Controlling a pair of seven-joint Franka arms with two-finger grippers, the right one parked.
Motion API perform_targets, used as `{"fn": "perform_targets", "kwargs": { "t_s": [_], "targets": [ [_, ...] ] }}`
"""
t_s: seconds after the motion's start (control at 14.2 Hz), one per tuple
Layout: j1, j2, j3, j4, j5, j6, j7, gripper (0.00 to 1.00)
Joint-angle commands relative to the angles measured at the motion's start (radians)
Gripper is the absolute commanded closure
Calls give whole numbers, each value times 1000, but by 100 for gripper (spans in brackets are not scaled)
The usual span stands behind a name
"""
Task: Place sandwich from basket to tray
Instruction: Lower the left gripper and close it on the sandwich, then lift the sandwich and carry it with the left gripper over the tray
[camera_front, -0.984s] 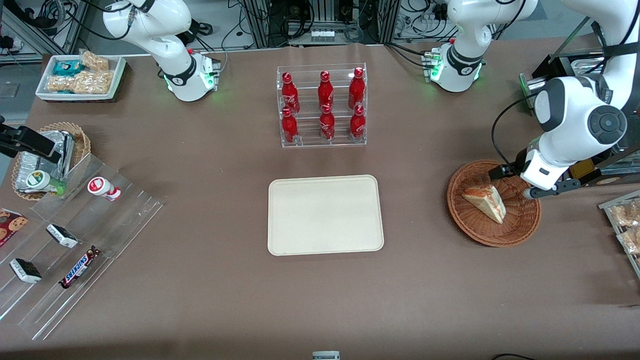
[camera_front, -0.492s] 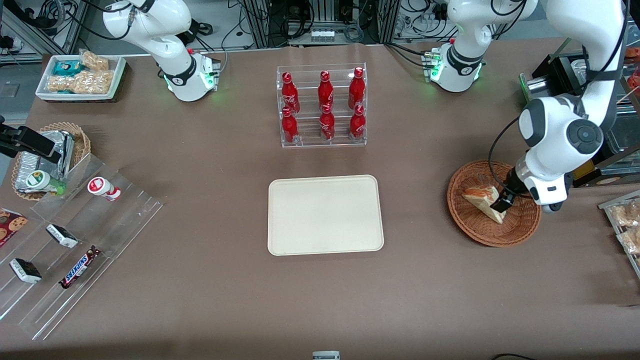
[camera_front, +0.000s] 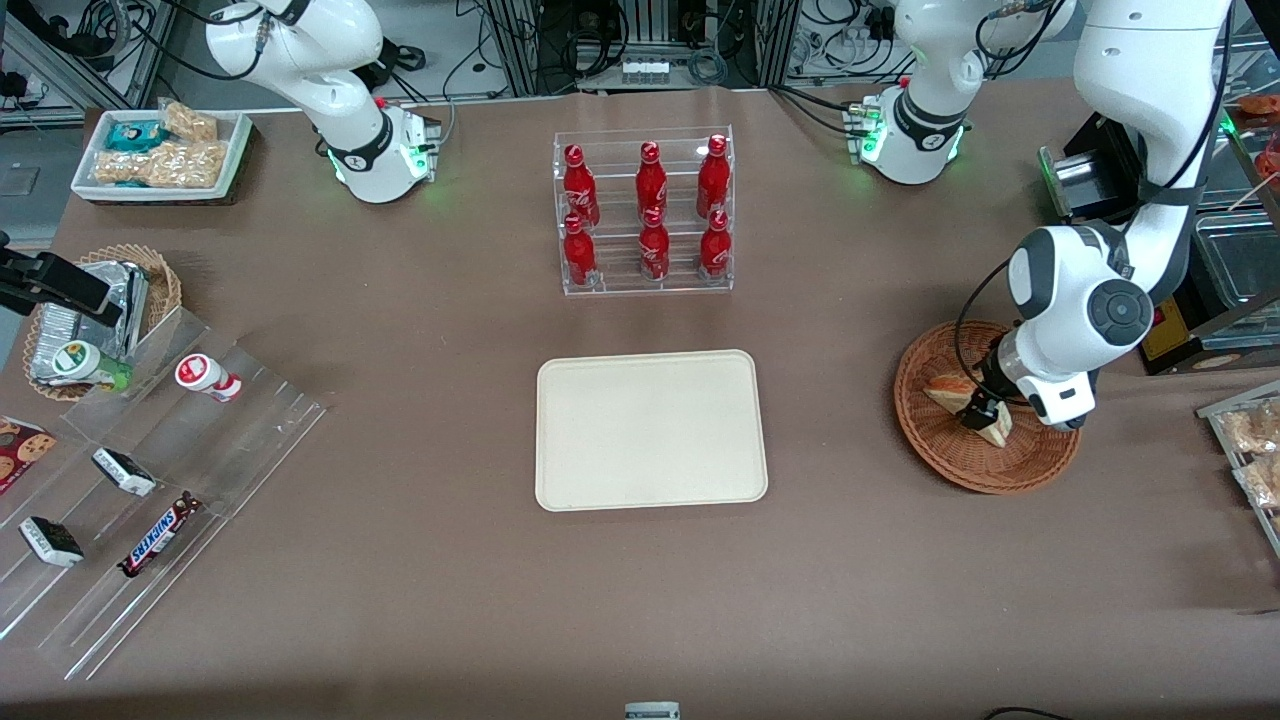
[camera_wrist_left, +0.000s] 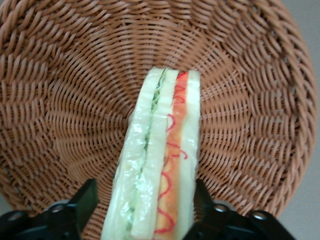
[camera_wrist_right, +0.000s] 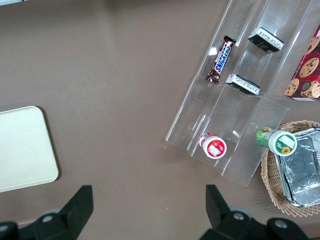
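Lying in the basket (camera_front: 1040, 460), sandwich (camera_wrist_left: 160, 165) sits between open end effector (camera_wrist_left: 145, 200) fingers

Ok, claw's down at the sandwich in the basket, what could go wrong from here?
The claw is open with a finger on either side of the sandwich, which stands on edge. Closing hard may squash the soft bread or push out the filling. The fingers sit clear of the basket weave, so they should not snag it or drag the basket on lifting.
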Motion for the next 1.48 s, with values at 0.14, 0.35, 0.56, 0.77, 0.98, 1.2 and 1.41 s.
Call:
{"fn": "perform_targets", "kwargs": {
  "t_s": [0.14,0.35,0.56,0.77,0.98,1.2,1.41],
  "targets": [
    [-20,-44,-21,154,10,-269,-27,93],
    [-87,-41,-27,292,-6,-425,-36,93],
    [-188,-32,-28,380,-20,-473,-41,93],
    [-323,13,-28,443,-49,-460,-51,93],
    [-457,94,-28,509,-49,-390,-47,92],
    [-558,152,-28,510,-41,-209,-28,92],
    [-638,220,-27,561,-36,-144,-25,93]
  ]
}}
